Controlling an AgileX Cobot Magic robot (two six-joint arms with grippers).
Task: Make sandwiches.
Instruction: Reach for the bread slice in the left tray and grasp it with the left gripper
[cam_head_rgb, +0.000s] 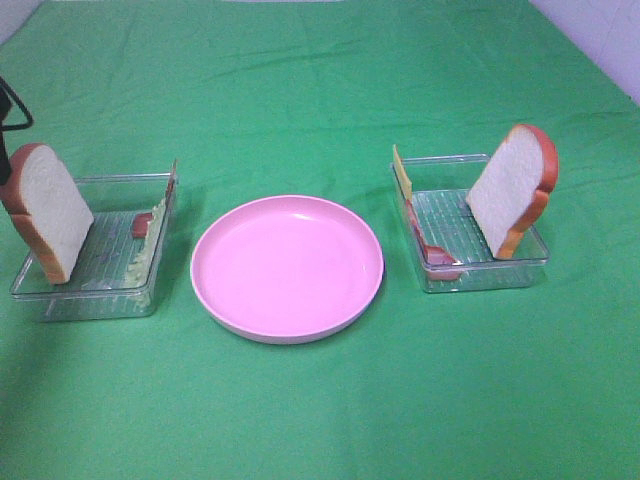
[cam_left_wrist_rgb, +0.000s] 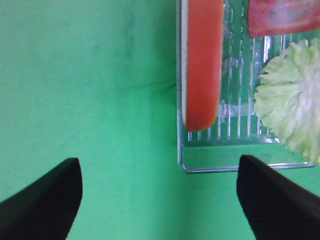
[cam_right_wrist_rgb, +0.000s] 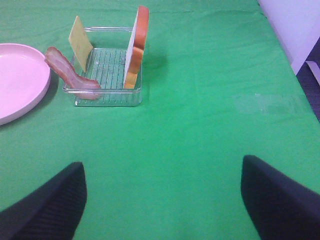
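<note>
1. Jaws of my left gripper (cam_left_wrist_rgb: 160, 205) stand spread, empty; white toy bread slice with orange-brown crust (cam_left_wrist_rgb: 202, 65) stands just ahead, in clear plastic tray (cam_left_wrist_rgb: 210, 150).
2. My right gripper (cam_right_wrist_rgb: 162, 200) gapes empty; second bread slice (cam_right_wrist_rgb: 135, 55) well ahead.

The left gripper (cam_left_wrist_rgb: 159, 167) hangs spread wide over green cloth (cam_left_wrist_rgb: 90, 90); just ahead of it a clear tray (cam_left_wrist_rgb: 200, 167) holds upright bread (cam_left_wrist_rgb: 202, 65), lettuce (cam_left_wrist_rgb: 292, 97) and bacon (cam_left_wrist_rgb: 282, 17).
</note>
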